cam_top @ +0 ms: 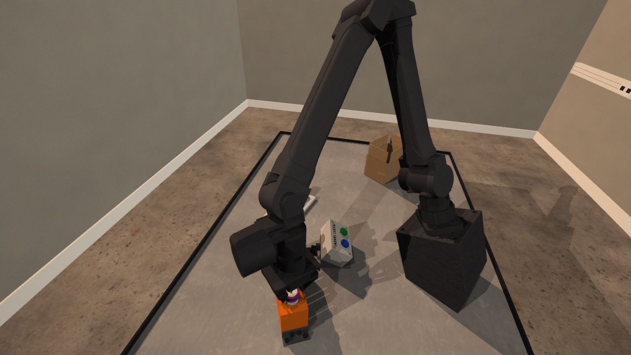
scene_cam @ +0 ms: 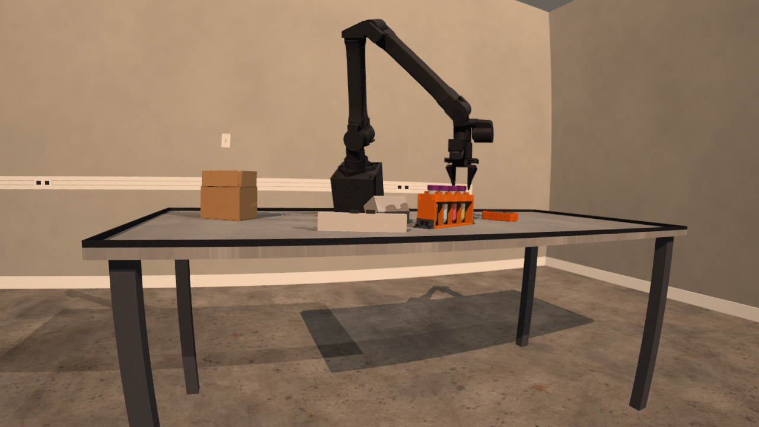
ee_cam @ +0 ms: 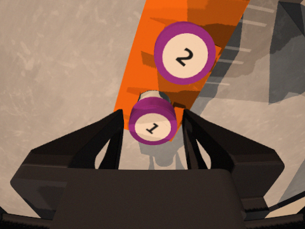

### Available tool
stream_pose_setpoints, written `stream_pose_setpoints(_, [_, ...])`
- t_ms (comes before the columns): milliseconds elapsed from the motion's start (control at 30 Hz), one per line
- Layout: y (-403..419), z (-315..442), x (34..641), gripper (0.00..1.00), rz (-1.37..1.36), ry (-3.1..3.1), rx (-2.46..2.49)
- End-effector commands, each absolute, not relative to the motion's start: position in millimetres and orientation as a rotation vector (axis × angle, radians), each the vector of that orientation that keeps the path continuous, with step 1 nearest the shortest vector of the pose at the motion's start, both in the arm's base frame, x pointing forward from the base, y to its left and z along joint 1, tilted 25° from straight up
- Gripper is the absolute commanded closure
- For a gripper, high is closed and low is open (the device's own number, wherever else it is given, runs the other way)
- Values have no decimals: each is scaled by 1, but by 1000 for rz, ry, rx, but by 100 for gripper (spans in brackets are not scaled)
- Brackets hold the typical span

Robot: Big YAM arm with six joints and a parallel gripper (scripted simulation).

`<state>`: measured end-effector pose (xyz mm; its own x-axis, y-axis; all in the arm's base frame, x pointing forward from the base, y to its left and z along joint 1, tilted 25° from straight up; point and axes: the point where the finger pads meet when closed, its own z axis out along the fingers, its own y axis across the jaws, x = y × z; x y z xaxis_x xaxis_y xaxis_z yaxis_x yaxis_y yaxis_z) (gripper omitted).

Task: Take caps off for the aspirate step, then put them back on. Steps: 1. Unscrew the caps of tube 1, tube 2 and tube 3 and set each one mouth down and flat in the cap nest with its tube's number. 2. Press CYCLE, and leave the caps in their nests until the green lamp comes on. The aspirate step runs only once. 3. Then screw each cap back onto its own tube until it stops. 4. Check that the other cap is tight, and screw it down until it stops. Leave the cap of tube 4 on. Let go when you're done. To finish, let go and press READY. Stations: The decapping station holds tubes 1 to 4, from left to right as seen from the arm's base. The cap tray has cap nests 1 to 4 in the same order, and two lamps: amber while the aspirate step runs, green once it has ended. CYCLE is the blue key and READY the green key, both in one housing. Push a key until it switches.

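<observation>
In the top view, the arm [cam_top: 326,97] [scene_cam: 424,69] covers a big part of the white box [cam_top: 310,202] [scene_cam: 362,222] and most of the orange rack [cam_top: 294,320] [scene_cam: 427,211] [ee_cam: 133,79]. The lettering [cam_top: 334,233] on the housing [cam_top: 332,256] [scene_cam: 389,203] is too small for reading. The exterior view hides both keys [cam_top: 343,231] behind the housing. In the wrist view, the upper edge cuts the rack, and caps 3 and 4 are outside.
</observation>
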<state>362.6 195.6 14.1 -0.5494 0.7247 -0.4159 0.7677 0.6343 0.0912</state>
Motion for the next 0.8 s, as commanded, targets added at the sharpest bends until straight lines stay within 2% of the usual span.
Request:
stream_pose_setpoints(0, [195, 15, 367, 51, -132, 2401, 1250])
stream_pose_setpoints(33, [195, 15, 367, 51, -132, 2402, 1249])
stream_pose_setpoints(67, [201, 21, 370, 100, -104, 2404, 1230])
stream_pose_setpoints(533, [201, 21, 370, 100, -104, 2404, 1230])
stream_pose_setpoints(767, [197, 17, 367, 100, -233, 2609, 786])
